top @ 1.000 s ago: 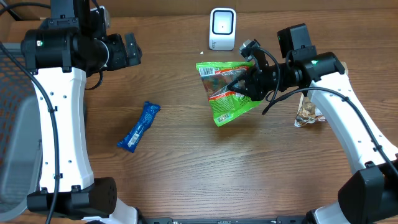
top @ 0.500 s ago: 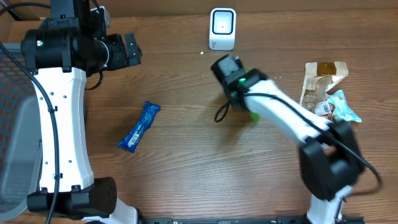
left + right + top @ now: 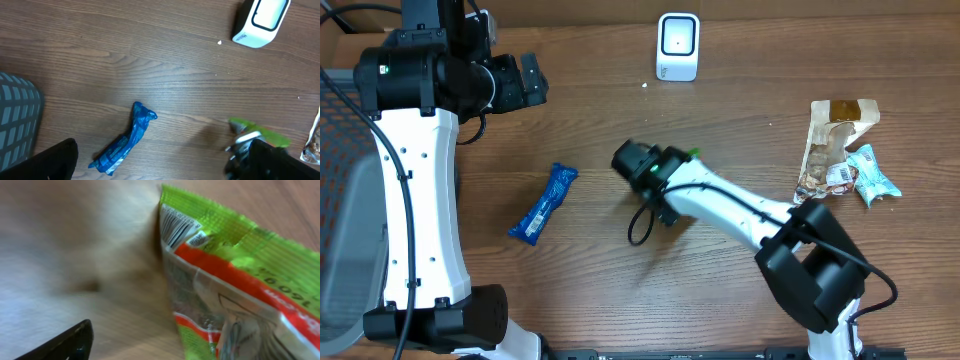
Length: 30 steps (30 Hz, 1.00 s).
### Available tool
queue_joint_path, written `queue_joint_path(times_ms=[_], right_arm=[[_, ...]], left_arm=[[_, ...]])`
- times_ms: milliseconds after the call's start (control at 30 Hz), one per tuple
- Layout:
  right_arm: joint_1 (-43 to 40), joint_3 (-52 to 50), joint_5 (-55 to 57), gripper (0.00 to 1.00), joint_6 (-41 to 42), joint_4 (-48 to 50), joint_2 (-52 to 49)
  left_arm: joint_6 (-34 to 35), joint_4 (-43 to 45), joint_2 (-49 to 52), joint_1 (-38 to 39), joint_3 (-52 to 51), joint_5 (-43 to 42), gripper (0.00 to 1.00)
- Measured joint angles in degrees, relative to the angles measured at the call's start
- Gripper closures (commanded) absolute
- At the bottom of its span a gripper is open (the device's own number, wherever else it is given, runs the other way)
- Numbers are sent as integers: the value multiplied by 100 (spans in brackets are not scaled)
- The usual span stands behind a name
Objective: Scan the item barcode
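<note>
I'm letting the green bag (image 3: 235, 275) lie mid-table (image 3: 590, 290), under my right arm and well short of the scanner (image 3: 678, 45). The right end effector (image 3: 241, 142) is looking released, its one visible finger (image 3: 65, 342) standing clear of the bag. I'm aiming to lift straight up, snagging nothing. The left end effector (image 3: 525, 80) is hanging spread wide and empty.

Overhead straight down; wrists oblique, right closest (both show green bag (image 3: 260, 134)).

Quick count: one white scanner (image 3: 678, 46), one green snack bag (image 3: 240, 280) below it, one blue wrapper (image 3: 543, 203) down-left of the scanner, and two more off to its right - a brown packet (image 3: 830, 140) and a pale blue packet (image 3: 872, 172).
</note>
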State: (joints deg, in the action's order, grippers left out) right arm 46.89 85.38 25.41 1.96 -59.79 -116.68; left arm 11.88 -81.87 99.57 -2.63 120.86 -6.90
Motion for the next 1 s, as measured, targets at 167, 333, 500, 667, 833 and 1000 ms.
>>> queue_joint_path(times_ms=[167, 333, 500, 667, 833, 1000], right_arm=[[306, 525, -883, 9, 2, -636, -7], [256, 1399, -2149, 13, -7, -1252, -7], [-129, 1429, -2450, 2, -2, -1362, -7], [-1023, 1425, -2570, 6, -201, -863, -7], [-1965, 1152, -3958, 16, -1187, -715, -50], [-2164, 695, -5536, 23, -2271, -673, -243]], left_arm=[[0, 0, 0, 0, -2, 2, 0], [0, 0, 0, 0, 0, 2, 0], [0, 0, 0, 0, 0, 0, 0], [0, -2, 0, 0, 0, 0, 0], [0, -2, 0, 0, 0, 0, 0], [0, 0, 0, 0, -2, 0, 0]])
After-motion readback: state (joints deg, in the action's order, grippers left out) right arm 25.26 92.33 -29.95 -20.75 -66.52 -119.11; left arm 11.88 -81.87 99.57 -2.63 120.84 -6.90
